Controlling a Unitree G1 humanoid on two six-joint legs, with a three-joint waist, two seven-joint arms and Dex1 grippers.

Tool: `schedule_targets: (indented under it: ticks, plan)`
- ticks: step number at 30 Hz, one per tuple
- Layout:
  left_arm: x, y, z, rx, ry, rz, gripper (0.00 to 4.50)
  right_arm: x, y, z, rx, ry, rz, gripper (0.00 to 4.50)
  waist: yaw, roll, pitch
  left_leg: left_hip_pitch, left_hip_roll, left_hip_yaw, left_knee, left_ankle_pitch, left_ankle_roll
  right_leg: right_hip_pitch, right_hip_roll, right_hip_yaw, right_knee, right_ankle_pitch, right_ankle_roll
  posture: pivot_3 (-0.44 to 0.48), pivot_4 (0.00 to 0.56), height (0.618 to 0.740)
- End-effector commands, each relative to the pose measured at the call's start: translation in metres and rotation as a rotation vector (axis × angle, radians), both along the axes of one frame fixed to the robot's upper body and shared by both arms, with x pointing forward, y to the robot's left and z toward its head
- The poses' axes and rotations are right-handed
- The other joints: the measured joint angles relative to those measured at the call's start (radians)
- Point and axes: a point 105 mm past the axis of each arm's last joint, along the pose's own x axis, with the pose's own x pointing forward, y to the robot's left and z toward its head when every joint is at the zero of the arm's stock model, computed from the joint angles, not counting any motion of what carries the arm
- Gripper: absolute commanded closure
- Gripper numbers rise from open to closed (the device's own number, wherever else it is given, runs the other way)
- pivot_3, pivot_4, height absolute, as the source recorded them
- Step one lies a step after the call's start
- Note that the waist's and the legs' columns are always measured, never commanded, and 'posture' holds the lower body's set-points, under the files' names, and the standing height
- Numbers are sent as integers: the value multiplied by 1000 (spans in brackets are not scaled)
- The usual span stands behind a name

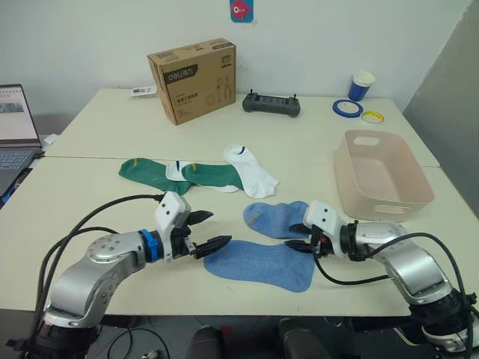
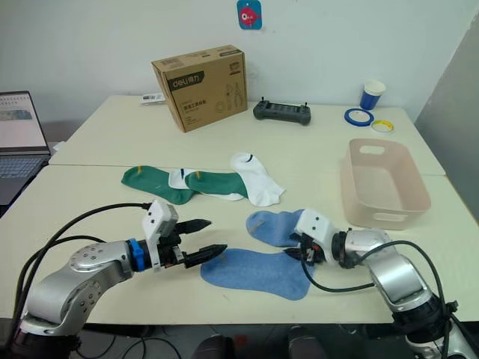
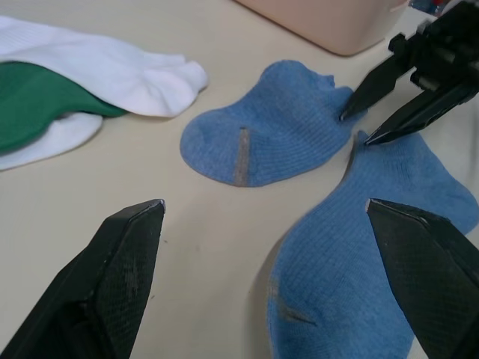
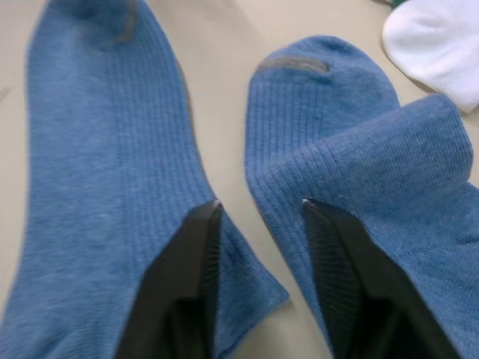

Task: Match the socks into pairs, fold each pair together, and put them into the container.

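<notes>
Closest to me, near the table's (image 1: 90,202) front edge, I see the two light blue socks (image 1: 262,265) lying close together, my left gripper (image 1: 208,232) spread wide and empty just beside the nearer one, my right gripper (image 1: 298,238) parted with its tips at the socks' facing edges, grasping nothing. Farther back lie the green socks (image 1: 213,176) and white socks (image 1: 251,169), overlapping mid-table, and the container (image 1: 382,176) sits empty by the right edge.

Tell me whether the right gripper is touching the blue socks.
Touching. In the left wrist view the right gripper has its open fingertips planted on the two blue socks, where they lie closest.
</notes>
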Motion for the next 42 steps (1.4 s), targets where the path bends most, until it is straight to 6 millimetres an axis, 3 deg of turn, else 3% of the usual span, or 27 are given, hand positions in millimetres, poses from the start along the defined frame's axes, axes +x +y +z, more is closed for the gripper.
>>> schedule_targets:
  ticks: [1,2,8,15,16,20,26,31,36,42]
  plan:
    - [12,-7,-1,18,-40,4,0,-2,-8,26,40,-51,33,1424,1,0,0,0,0,0,0,0,0,0,0,0,0,0,0,0,150,740]
    - [18,-10,-4,21,-47,7,0,4,-16,29,54,-58,-10,1141,2,0,0,0,0,0,0,0,0,0,0,0,0,0,1,0,150,740]
    - [57,-31,-11,26,-88,30,0,42,-53,24,99,-124,-302,1141,12,-1,0,-1,0,0,0,0,0,0,1,0,0,3,6,0,150,740]
    - [73,-46,-28,94,-66,5,0,47,-63,-1,82,-70,-401,1141,15,-1,0,-2,0,-1,-1,0,0,-1,3,1,0,4,4,0,150,740]
    - [73,-49,-30,96,-57,-5,0,46,-62,-4,89,-51,-408,1309,16,-1,0,-2,0,-1,-1,0,0,-1,3,1,0,4,4,0,150,740]
    - [76,-53,-34,103,-42,-11,952,40,-58,-10,113,28,-411,2392,23,-1,0,-2,0,-2,-1,0,0,-1,3,0,0,4,5,0,150,740]
    - [75,-53,-33,91,-45,-14,2898,31,-58,-16,100,85,-390,4500,23,-1,0,-3,0,-2,0,0,0,0,3,1,0,3,7,0,150,740]
    - [73,-51,-29,75,-54,-2,4492,36,-57,-10,121,62,-391,4500,22,-1,0,-2,0,-2,0,0,0,0,4,1,0,3,7,0,150,740]
    - [71,-49,-21,63,-70,4,4492,41,-57,-1,136,28,-380,4500,22,-1,0,-3,0,-2,0,0,0,0,3,1,0,3,7,0,150,740]
    - [50,-38,-6,0,-43,24,4492,44,-55,21,194,15,-354,4500,19,0,0,-2,1,-2,0,0,0,-1,4,1,0,3,7,0,150,740]
